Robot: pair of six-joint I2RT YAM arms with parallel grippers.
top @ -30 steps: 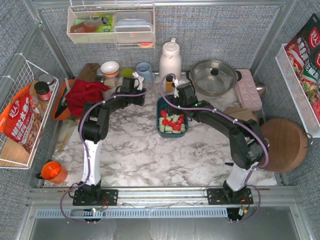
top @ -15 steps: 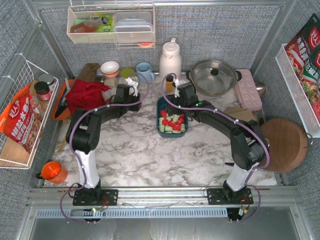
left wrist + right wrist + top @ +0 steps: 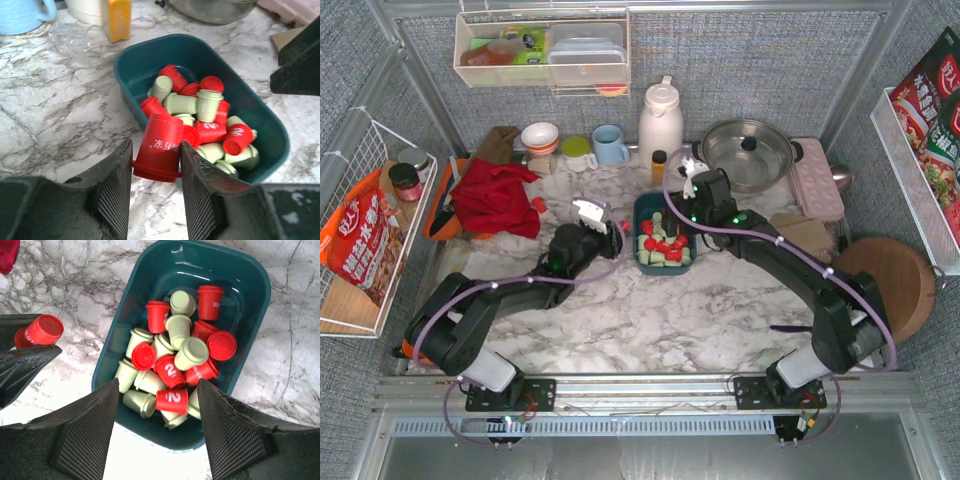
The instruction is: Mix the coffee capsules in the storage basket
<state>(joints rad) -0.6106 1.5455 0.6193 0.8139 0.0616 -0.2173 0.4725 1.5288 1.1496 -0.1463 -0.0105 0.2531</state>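
Note:
The storage basket (image 3: 642, 205) is a dark teal tray on the marble top, with red and pale green coffee capsules (image 3: 665, 247) heaped toward its near end. My left gripper (image 3: 611, 229) is raised by the basket's left side, shut on a red capsule (image 3: 158, 147) held by its sides just outside the basket rim (image 3: 131, 56). The right wrist view shows that same held capsule (image 3: 39, 331) at the left, beside the basket wall (image 3: 114, 342). My right gripper (image 3: 694, 196) hovers above the pile (image 3: 172, 360), open and apart from it, with nothing between its fingers (image 3: 92, 425).
Along the back stand a light-blue mug (image 3: 609, 144), a white thermos (image 3: 660, 115), a small yellow bottle (image 3: 118, 17) and a steel pot (image 3: 748, 152). A red cloth (image 3: 492, 195) lies at the left, an orange mug (image 3: 425, 343) at the near left, a round wooden board (image 3: 890, 285) at the right.
My left arm has drawn back from the mug at the rear to the basket's left side, and its jaws have narrowed onto a red capsule. My right gripper has shifted slightly right.

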